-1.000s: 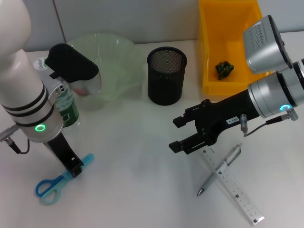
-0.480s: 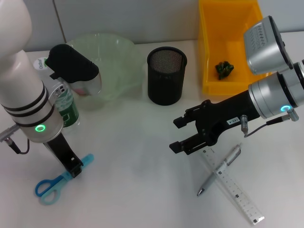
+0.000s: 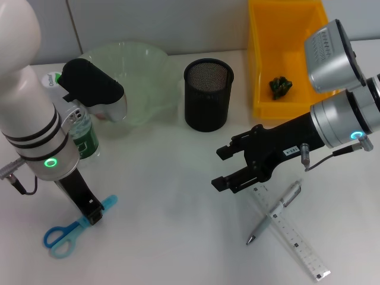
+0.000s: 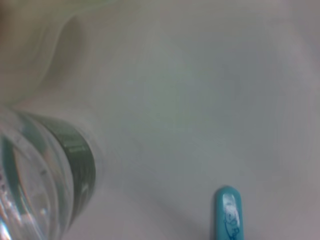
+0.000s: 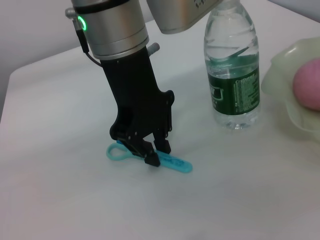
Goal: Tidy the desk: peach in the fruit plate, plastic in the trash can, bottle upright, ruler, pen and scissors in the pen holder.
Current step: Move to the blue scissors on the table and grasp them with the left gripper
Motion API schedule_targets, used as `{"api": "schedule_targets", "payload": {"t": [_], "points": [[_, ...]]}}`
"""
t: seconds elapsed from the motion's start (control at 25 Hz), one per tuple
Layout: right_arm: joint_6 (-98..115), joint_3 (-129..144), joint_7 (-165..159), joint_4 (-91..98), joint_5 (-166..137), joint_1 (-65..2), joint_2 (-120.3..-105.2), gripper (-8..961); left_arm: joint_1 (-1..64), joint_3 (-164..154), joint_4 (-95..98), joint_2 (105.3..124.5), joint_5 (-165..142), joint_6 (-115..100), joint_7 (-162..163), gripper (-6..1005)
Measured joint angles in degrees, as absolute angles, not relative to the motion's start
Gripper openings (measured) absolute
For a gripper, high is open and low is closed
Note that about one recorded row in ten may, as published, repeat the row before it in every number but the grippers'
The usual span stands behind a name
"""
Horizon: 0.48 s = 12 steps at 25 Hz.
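Observation:
My left gripper (image 3: 94, 215) (image 5: 157, 154) stands at the front left, part open around the blade end of the blue scissors (image 3: 62, 234) (image 5: 176, 163) (image 4: 229, 212), which lie flat on the table. Just behind it the bottle (image 3: 86, 139) (image 5: 232, 85) (image 4: 40, 185) is upright. In the right wrist view the pink peach (image 5: 309, 82) lies in the green fruit plate (image 3: 145, 71) (image 5: 285, 100). Over the table's middle my right gripper (image 3: 221, 168) is open and holds nothing. To its right the pen (image 3: 276, 214) lies crossed over the ruler (image 3: 294, 234). Behind them stands the black mesh pen holder (image 3: 208, 95).
The yellow bin (image 3: 261, 71) stands at the back right with a dark green piece of plastic (image 3: 280, 86) inside. My left forearm hides part of the plate and the bottle in the head view. Bare white table lies between the two grippers.
My left arm and the scissors have hardly moved. The right arm has not moved.

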<state>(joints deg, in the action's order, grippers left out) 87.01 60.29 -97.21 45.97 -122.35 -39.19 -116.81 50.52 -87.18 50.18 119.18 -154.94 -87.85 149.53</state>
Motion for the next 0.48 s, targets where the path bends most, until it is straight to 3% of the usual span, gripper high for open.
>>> {"api": "schedule_targets", "payload": {"t": [0.48], "points": [[87.0,60.3,-97.2,46.0,-122.3,-39.2,-116.81,773,50.8,-87.2,50.0,119.19,-155.0,-88.2,149.5,389]]}}
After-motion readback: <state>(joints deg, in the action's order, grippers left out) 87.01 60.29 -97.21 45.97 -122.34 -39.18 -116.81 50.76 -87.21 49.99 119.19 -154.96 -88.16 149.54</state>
